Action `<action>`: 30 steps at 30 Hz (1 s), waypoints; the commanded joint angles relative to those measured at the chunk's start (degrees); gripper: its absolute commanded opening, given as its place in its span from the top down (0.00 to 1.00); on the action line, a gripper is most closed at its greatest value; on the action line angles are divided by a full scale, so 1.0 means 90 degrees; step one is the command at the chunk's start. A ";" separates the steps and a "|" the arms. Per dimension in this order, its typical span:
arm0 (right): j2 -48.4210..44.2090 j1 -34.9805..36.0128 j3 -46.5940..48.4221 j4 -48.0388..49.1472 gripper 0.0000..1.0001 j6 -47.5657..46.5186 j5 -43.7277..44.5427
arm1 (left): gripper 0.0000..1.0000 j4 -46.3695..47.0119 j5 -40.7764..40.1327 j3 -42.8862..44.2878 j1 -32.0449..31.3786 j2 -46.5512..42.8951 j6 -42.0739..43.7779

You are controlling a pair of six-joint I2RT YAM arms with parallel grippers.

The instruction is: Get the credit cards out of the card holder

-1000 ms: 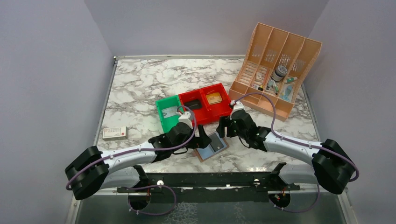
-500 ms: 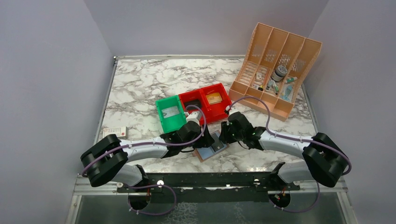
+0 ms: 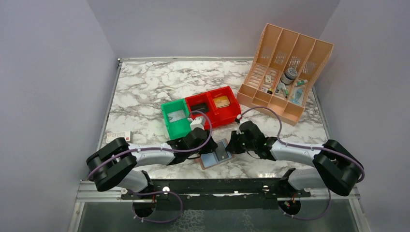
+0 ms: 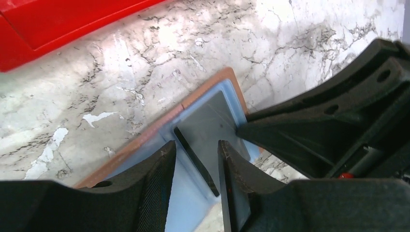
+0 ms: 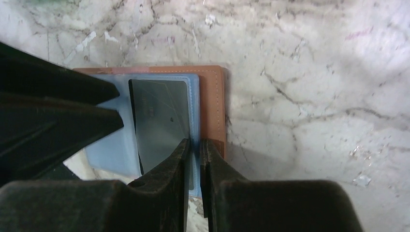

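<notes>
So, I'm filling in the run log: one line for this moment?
left gripper: open astride card | right gripper: pinching holder pocket | card: in holder

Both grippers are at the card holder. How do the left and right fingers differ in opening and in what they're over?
Opening: the left gripper has its fingers apart with a clear gap, while the right gripper has its fingers almost together.
Placement: the left straddles one edge of the dark grey card, while the right sits at the pale blue pocket edge beside that card.
Shared: both are low over the card holder, facing each other.
</notes>
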 commanded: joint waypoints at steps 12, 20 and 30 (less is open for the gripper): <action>-0.0734 0.0027 0.0507 -0.1193 0.79 -0.0247 0.0036 | 0.63 0.0026 -0.0309 -0.0028 -0.0030 0.0024 0.0064; -0.0122 0.0032 0.0452 -0.0678 0.81 -0.0310 -0.0660 | 0.64 0.0118 0.0012 -0.0016 -0.0027 0.0028 0.0131; 0.0399 0.0027 -0.0003 -0.0300 0.83 -0.0178 -0.0428 | 0.65 0.0795 0.0484 -0.0616 -0.0081 -0.0014 -0.0239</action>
